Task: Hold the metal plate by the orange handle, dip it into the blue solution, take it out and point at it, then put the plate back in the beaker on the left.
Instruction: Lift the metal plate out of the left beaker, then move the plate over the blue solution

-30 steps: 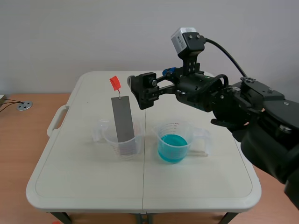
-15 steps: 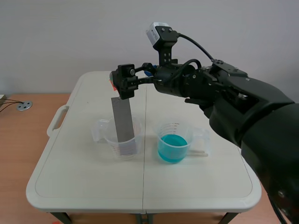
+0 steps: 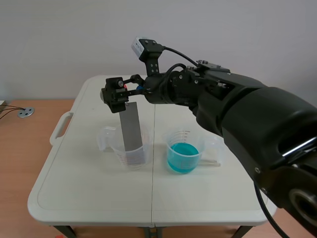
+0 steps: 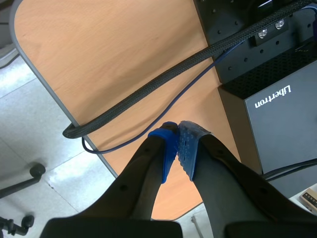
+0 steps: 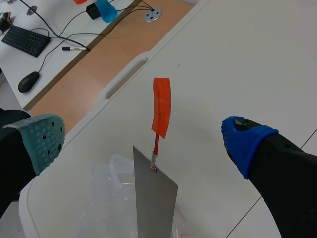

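Scene view: right jaws largely hide the orange handle (image 5: 161,106).

We find the orange handle (image 5: 161,106) standing free between the spread fingers of our right gripper (image 5: 142,140), with a gap on each side. Below, the metal plate (image 5: 154,201) leans in the left beaker (image 3: 110,141). The blue-solution beaker (image 3: 183,148) stands near, with a strip of table (image 3: 156,153) between them.

A white folding table (image 3: 89,198) with a moulded carry handle (image 3: 58,130) stands beside a wooden surface (image 3: 20,148) that bears a round grey cable grommet (image 3: 26,112). Beyond lie a black keyboard (image 5: 26,40), a mouse (image 5: 28,81) and a pen (image 5: 75,48). Elsewhere, a braided black cable (image 4: 163,82) and a thin blue wire (image 4: 193,88) cross wood beside a black box (image 4: 282,124).
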